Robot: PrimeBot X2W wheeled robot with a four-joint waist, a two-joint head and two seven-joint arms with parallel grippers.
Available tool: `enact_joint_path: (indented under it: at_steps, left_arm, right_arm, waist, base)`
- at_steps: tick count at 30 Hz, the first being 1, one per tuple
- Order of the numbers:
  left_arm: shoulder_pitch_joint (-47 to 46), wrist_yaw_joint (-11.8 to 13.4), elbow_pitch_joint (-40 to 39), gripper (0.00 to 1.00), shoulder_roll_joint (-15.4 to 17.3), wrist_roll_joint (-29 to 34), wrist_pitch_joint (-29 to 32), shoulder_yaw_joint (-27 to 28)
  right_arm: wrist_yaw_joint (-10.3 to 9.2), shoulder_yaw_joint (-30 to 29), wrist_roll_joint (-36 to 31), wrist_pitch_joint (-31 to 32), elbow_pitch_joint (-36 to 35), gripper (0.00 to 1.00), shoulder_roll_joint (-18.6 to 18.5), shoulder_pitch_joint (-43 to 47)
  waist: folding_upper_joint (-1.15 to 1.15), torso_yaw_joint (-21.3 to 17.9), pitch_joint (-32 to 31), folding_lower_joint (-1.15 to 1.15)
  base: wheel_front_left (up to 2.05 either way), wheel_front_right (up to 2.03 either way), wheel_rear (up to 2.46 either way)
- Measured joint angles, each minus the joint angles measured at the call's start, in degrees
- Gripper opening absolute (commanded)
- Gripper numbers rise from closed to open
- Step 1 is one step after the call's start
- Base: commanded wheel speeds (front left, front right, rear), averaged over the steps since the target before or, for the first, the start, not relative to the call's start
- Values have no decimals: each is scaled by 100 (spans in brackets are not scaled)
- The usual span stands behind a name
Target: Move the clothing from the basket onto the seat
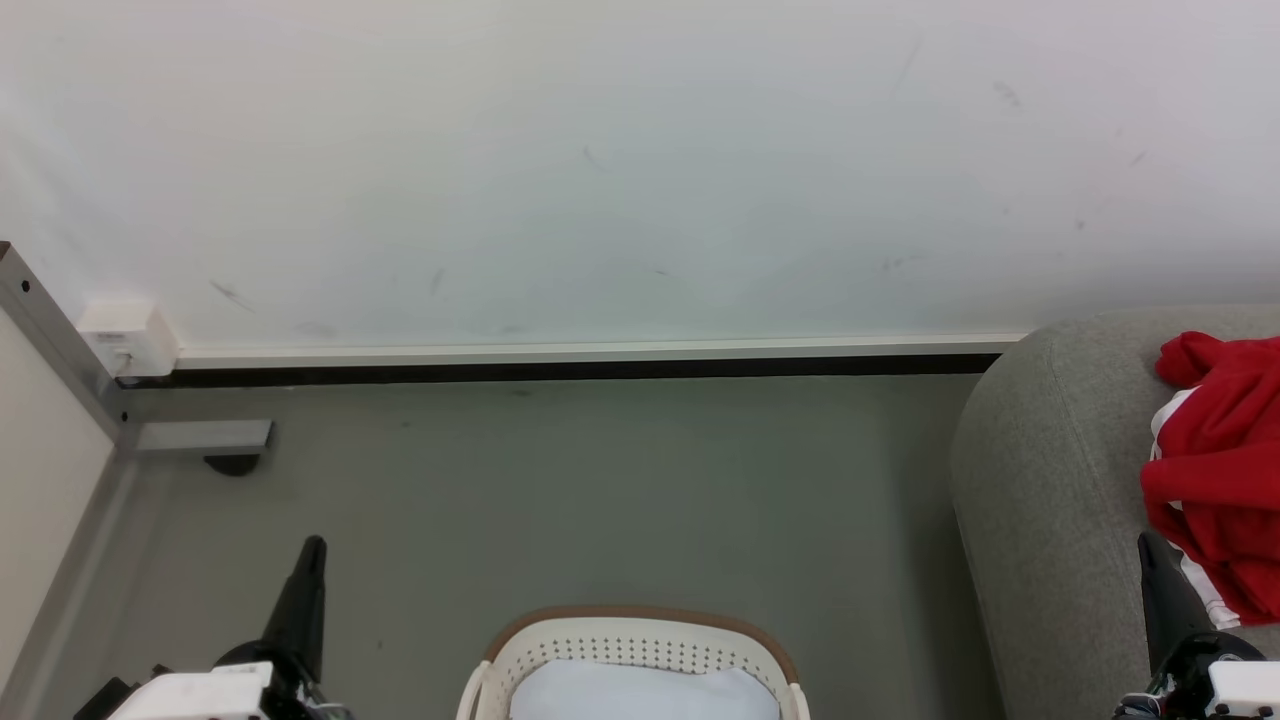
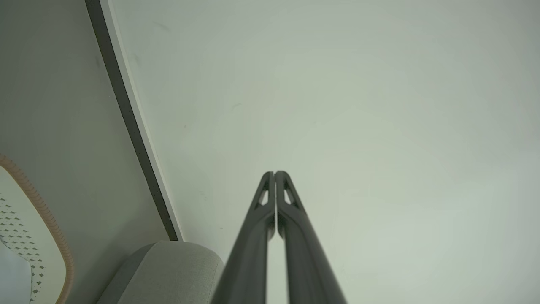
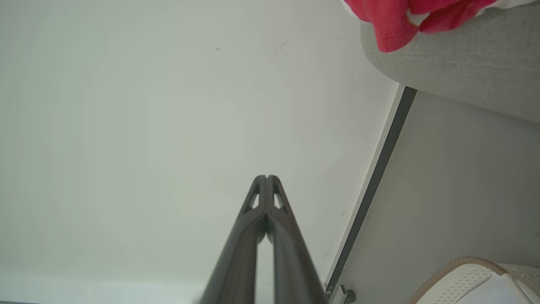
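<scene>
**Both grippers closed and empty; red clothing on the sofa**

The left gripper (image 2: 274, 174) has its two dark fingers (image 2: 253, 253) pressed together on nothing, aimed at the bare white wall (image 2: 379, 105). The right gripper (image 3: 266, 177) matches it: tips meeting, nothing pinched. Both sit low and well apart, which reads as a resting pose, not a reach. Between them stands the laundry basket (image 1: 640, 612). Its visible part holds a pale bluish-white pad (image 1: 640, 690), and its near part is cut off by the frame. Just past the right gripper's tip, on its outer side, the red clothing (image 1: 1215, 450) lies heaped on the grey sofa (image 1: 1050, 480), with its folds stopping short of the rounded edge. Judging by that, the transfer looks finished or nearly so.
</scene>
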Motion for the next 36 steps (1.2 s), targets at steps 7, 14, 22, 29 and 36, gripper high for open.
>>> enact_joint_path:
  at_steps: [7,14,22,29,36]
  left_arm:
    - [0,0,0,0,0,0,0,0]
    - [0,0,0,0,0,0,0,0]
    - [0,0,0,0,0,0,0,0]
    - [0,0,0,0,0,0,0,0]
    - [0,0,0,0,0,0,0,0]
  right_arm:
    - [0,-3,-1,8,0,0,3,-1]
    - [0,-7,-8,18,0,0,7,-1]
    - [0,-10,-9,18,0,0,10,-1]
    - [0,-12,-9,21,0,0,11,-1]
    - [0,-14,-10,22,0,0,12,-1]
  waist:
    - [0,0,0,0]
    - [0,0,0,0]
    - [0,0,0,0]
    - [0,0,0,0]
    - [0,0,0,0]
  base:
    - [0,0,0]
    - [0,0,0]
    - [0,0,0]
    - [0,0,0]
    - [0,0,0]
